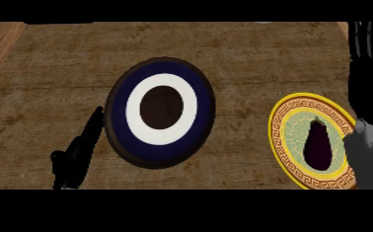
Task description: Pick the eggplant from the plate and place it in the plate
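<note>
Nothing has yet been moved: the eggplant (318, 145) lies on the yellow plate (285, 127), right of the blue plate (122, 122). The left hand (76, 152), fingers straight, is seen left of the blue plate. The right hand's (360, 144) fingers cannot be told.
</note>
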You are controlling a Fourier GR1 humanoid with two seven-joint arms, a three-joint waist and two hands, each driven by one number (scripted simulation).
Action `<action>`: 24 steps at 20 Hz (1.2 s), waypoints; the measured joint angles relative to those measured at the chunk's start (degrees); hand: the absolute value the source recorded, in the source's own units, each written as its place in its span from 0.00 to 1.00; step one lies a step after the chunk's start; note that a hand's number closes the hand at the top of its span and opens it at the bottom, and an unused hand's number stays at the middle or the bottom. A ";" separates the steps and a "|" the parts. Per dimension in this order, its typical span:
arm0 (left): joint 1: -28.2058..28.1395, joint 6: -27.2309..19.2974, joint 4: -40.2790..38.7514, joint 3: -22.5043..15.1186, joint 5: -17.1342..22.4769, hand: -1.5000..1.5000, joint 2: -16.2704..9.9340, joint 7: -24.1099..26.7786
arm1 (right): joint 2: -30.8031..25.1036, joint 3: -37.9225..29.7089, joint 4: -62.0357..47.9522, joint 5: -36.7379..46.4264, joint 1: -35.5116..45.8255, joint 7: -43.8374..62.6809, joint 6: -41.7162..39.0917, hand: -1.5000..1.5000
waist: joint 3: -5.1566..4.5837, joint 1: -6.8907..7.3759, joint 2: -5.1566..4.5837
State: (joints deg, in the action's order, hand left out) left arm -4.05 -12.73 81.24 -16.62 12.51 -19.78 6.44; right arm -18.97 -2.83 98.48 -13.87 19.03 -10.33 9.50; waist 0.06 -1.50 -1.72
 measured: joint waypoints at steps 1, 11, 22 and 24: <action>0.46 -0.03 0.19 0.00 -0.26 0.50 0.01 -0.56 | 0.06 -0.66 -1.53 -0.16 -0.31 0.43 0.21 1.00 | -0.02 0.33 0.37; 5.30 0.88 1.14 3.67 -0.01 0.50 -2.56 0.27 | -1.08 -2.09 -21.79 16.36 -7.28 13.45 21.54 0.00 | -0.50 1.98 0.30; 7.00 4.24 -3.08 6.85 0.99 0.50 -2.62 1.45 | 8.88 7.17 -21.60 45.42 -14.77 25.21 45.14 0.00 | -0.22 1.16 1.73; 6.75 4.98 -3.33 7.68 1.31 0.50 -3.13 1.65 | 8.87 7.38 -18.62 51.90 -16.37 31.82 44.13 0.00 | -0.27 1.01 1.85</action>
State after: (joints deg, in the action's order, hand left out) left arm 2.70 -7.75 77.91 -8.94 13.83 -22.91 8.09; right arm -10.10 4.55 79.86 38.02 2.66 21.49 53.63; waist -0.20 -0.49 0.13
